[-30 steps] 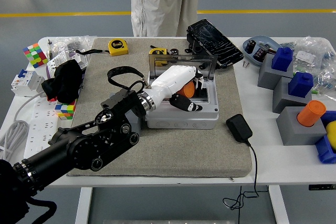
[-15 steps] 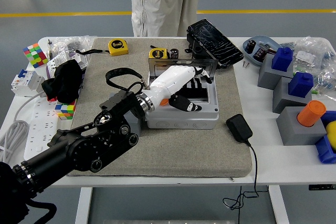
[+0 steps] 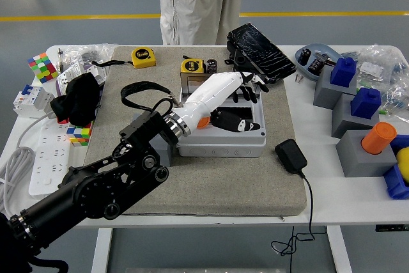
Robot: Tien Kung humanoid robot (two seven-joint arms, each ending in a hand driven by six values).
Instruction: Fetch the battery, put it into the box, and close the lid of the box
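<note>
The light grey box (image 3: 220, 144) stands on the grey mat in the middle of the table. Its clear lid (image 3: 190, 82) stands up at the back edge. My left hand (image 3: 246, 103), white with black fingertips, reaches over the open box. Its fingers (image 3: 246, 86) are stretched out against the lid's top edge and its thumb lies low over the box. It holds nothing. A small orange object (image 3: 202, 121), likely the battery, shows under the palm inside the box, mostly hidden. The right hand is out of view.
A person in white stands at the far side, hands out of view. Two yellow tape measures (image 3: 144, 57) and a cracked black tablet (image 3: 261, 44) lie behind the box. A black adapter (image 3: 291, 156) lies at its right. Blue and grey blocks (image 3: 350, 84) stand at the right, and cubes (image 3: 43, 66) and a power strip (image 3: 45, 158) at the left.
My left hand has opened and stretched from inside the box up and back to the lid's top edge. The orange object now lies under the palm instead of between the fingers.
</note>
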